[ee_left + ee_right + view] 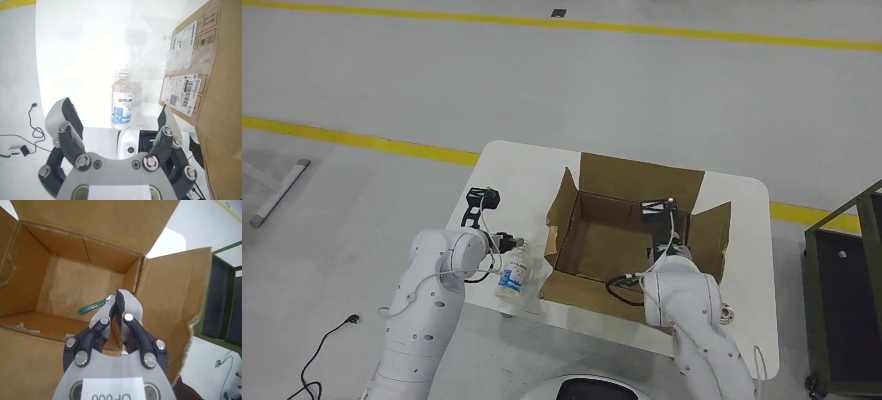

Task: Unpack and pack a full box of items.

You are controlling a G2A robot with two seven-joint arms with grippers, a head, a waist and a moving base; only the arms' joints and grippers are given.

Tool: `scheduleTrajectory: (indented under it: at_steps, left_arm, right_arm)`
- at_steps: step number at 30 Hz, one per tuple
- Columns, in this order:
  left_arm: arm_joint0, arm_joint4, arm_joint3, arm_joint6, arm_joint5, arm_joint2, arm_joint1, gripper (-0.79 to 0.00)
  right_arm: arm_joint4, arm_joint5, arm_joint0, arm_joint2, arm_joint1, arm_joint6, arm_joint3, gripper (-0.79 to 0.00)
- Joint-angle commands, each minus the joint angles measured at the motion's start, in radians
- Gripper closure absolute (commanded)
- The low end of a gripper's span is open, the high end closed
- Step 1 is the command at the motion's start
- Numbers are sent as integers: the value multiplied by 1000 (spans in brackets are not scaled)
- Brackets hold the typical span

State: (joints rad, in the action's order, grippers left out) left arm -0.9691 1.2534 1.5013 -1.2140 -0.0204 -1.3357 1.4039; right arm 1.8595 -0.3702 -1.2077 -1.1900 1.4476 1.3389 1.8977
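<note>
White table on grey floor carries open box

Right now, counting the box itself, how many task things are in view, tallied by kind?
Clear bottle: 1, lying on its side on the table outside the box
Green-handled tool: 1, inside the box
Cardboard box: 1, flaps open
Total: 3
</note>
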Motion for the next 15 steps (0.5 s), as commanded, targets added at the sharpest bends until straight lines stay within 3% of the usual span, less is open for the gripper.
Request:
scheduleTrajectory:
  at_steps: [1,5,15]
  left_arm:
    - [0,0,0,0,0,0,0,-785]
    - [0,0,0,0,0,0,0,-785]
    - [0,0,0,0,0,0,0,-785]
  right_arm:
    - [-13,-8,26,10,7,2,-64,0]
    - [-58,22,103,5,18,18,-156,0]
    - [-58,22,103,5,18,18,-156,0]
